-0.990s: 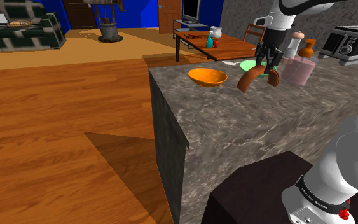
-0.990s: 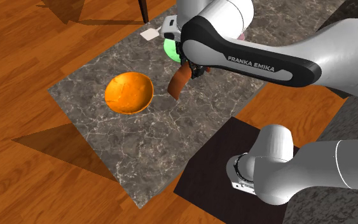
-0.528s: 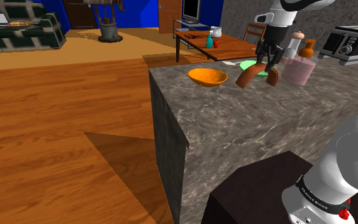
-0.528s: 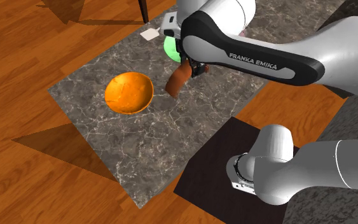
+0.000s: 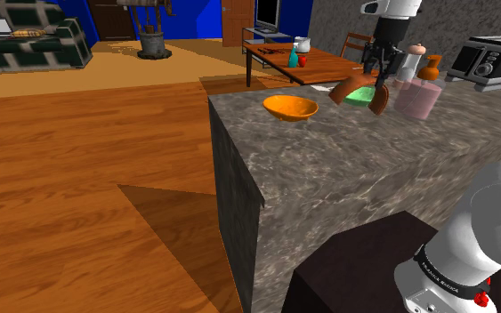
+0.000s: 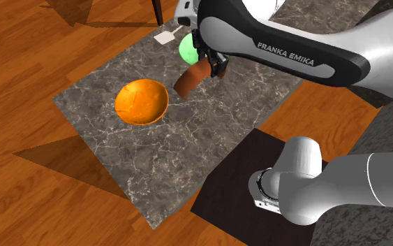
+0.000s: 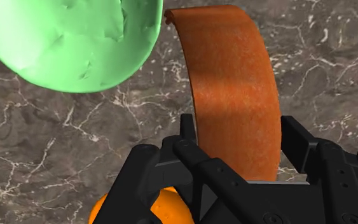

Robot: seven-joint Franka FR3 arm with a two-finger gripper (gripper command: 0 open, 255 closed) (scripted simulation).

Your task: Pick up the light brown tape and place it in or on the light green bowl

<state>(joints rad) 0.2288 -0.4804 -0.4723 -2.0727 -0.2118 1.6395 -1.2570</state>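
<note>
Tape point(image 7: 234, 95) first: where is it?
— Between the two black fingers of the gripper point(image 7: 241, 137), which pinch it on either side. It is a rusty orange-brown strip, bent into an arc, and its far end curls free past the fingertips.

Is it on the counter point(image 5: 346, 169)?
— It looks raised over the grey marbled top. In the shoulder view the tape point(image 5: 341, 92) hangs under the gripper point(image 5: 377, 73) and crosses in front of the green bowl point(image 5: 361, 96). I cannot tell whether any part of it touches the stone.

How near is that bowl?
— Just beside. In the wrist view the green bowl point(image 7: 69, 44) has its rim close against the tape's free end, with a thin gap of counter point(image 7: 44, 146) between them. In the second exterior view the tape point(image 6: 190, 78) slants down from the gripper point(image 6: 209, 64), its upper end next to the green bowl point(image 6: 186, 49).

So not in the bowl?
— No, it is beside the rim, not over the hollow.

What else stands there?
— An orange bowl point(image 6: 142, 102) sits on the counter point(image 6: 153, 168), apart from the green one, toward the second exterior view's left. The tape lies between the two. The same orange bowl point(image 5: 290, 108) is nearer the counter's edge in the shoulder view, and part of it point(image 7: 171, 207) peeks out beneath the fingers.

And behind?
— A pale pink jug point(image 5: 417, 98) stands by the green bowl, toward the shoulder view's right, and the arm's dark stand point(image 6: 230, 189) adjoins the counter.
</note>
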